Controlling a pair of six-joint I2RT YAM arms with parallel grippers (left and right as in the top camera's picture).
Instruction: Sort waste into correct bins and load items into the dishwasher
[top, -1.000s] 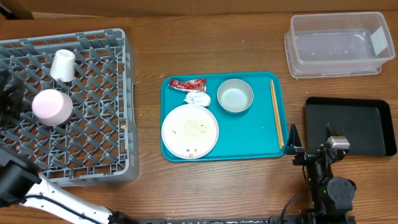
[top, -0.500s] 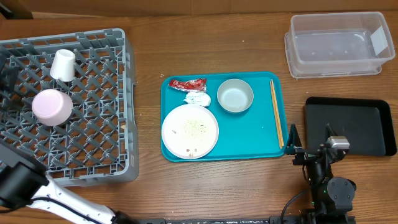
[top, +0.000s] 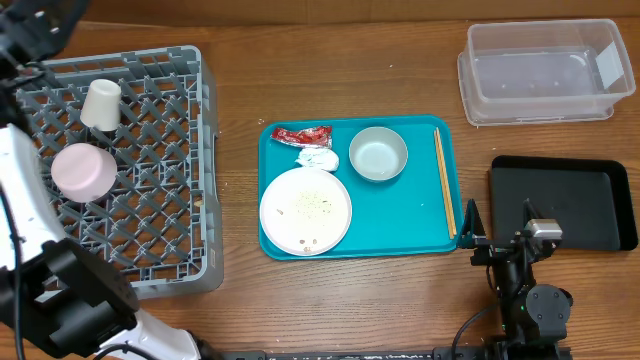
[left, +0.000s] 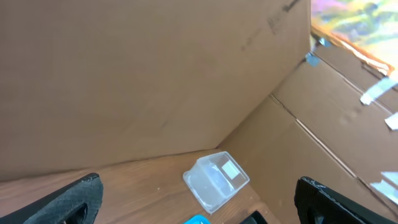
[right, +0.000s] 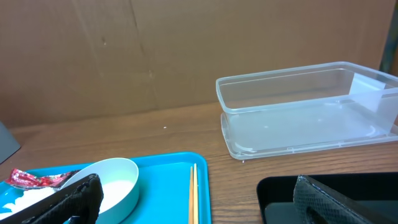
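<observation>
Both our claws stand with fingers wide apart and hold nothing; the left claw is raised by the far left corner of the grey dish rack; the right claw sits low, just off the near right corner of the teal tray; the white cup and small pink bowl rest in the rack; on the teal tray we see the red wrapper, the tissue just beside it, the plate carrying crumbs, the grey bowl and the chopsticks; the clear tub and black tray sit on the table to the right.
</observation>
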